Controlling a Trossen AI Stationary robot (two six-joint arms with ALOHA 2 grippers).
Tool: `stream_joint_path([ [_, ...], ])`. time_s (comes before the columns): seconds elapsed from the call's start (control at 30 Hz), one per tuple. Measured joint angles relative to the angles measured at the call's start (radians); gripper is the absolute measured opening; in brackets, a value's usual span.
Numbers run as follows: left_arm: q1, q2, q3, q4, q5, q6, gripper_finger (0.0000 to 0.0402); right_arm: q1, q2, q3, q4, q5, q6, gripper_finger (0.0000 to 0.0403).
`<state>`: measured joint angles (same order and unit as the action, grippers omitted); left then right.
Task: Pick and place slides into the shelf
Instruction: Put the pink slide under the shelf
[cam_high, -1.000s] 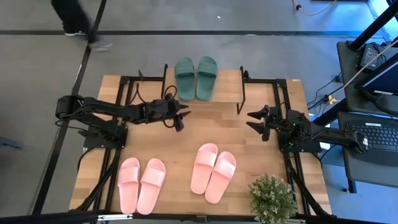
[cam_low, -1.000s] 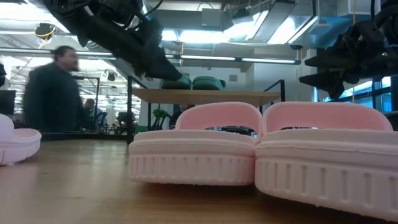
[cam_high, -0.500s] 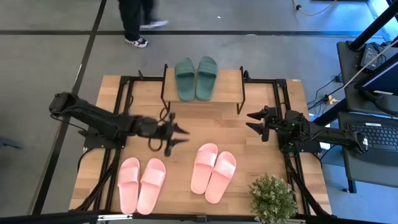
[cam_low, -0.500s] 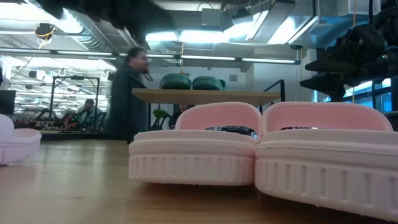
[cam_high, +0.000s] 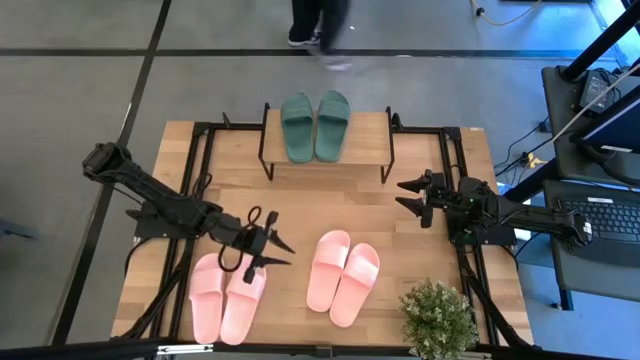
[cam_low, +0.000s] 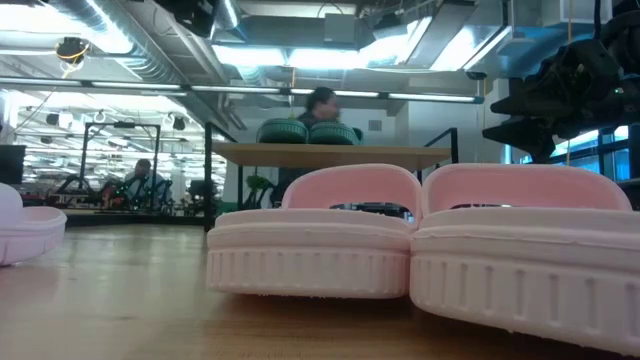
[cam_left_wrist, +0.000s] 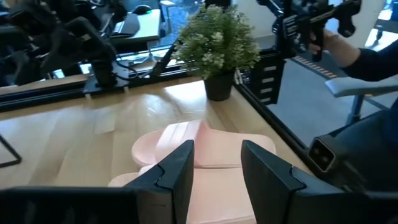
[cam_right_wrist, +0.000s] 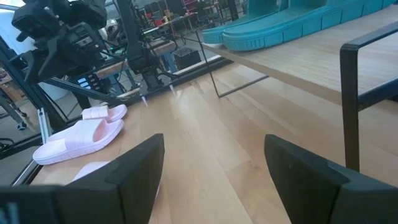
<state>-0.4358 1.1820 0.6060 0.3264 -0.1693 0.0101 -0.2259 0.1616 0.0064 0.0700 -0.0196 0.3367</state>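
Observation:
The dark green pair (cam_high: 315, 125) lies sole-down on the shelf (cam_high: 370, 135) at the table's far edge. Two light pink pairs lie sole-down on the table, one near left (cam_high: 227, 297) and one near the middle (cam_high: 342, 277). My left gripper (cam_high: 289, 255) is open, pointing right, by the far end of the left pair's right slide. Its wrist view looks between the fingers (cam_left_wrist: 216, 155) at the middle pink pair (cam_left_wrist: 205, 146). My right gripper (cam_high: 400, 193) is open, right of the shelf, clear of every slide. Its wrist view (cam_right_wrist: 214, 149) shows the green slides (cam_right_wrist: 280, 25).
A potted plant (cam_high: 437, 318) stands at the table's near right corner. Black frame rails run along both sides of the table. Bare wood lies between the shelf and the pink pairs. A person (cam_high: 320, 25) walks on the floor beyond the far edge.
My left gripper has swung from just near the shelf's left front toward the table's near edge and now hangs over the left pink pair's far end. The slides have stayed put. The person behind the table has walked from left to right.

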Motion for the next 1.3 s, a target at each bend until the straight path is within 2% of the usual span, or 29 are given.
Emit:
stream_joint_path([
  [0.2, -0.006, 0.0, 0.0, 0.0, -0.001, 0.0, 0.0126, 0.0, 0.0, 0.0, 0.021, 0.0, -0.005, 0.0277],
  [0.37, -0.006, 0.0, 0.0, -0.001, -0.001, 0.0, 0.0126, 0.0, 0.0, 0.0, 0.165, -0.014, -0.011, 0.0277],
  [0.63, 0.012, 0.0, 0.0, -0.019, -0.022, 0.0, 0.0126, 0.0, 0.0, 0.0, 0.227, -0.018, 0.104, 0.0277],
  [0.87, 0.04, 0.0, 0.0, -0.025, -0.057, -0.043, 0.0126, 0.002, 0.0, 0.012, 0.246, -0.019, 0.002, 0.0277],
  [1.0, 0.066, 0.0, 0.0, -0.085, -0.14, -0.053, 0.0126, 0.027, 0.042, 0.118, 0.151, -0.018, -0.133, 0.0277],
  [1.1, 0.087, 0.0, -0.001, -0.159, -0.204, -0.027, 0.0126, 0.069, 0.131, 0.247, 0.046, -0.012, -0.244, 0.0277],
  [1.2, 0.108, 0.001, -0.001, -0.168, -0.208, -0.026, 0.0126, 0.139, 0.271, 0.405, -0.09, 0.035, -0.344, 0.0273],
  [1.3, 0.121, 0.001, -0.001, -0.168, -0.208, -0.025, 0.0126, 0.237, 0.458, 0.58, -0.256, 0.13, -0.428, 0.0263],
])
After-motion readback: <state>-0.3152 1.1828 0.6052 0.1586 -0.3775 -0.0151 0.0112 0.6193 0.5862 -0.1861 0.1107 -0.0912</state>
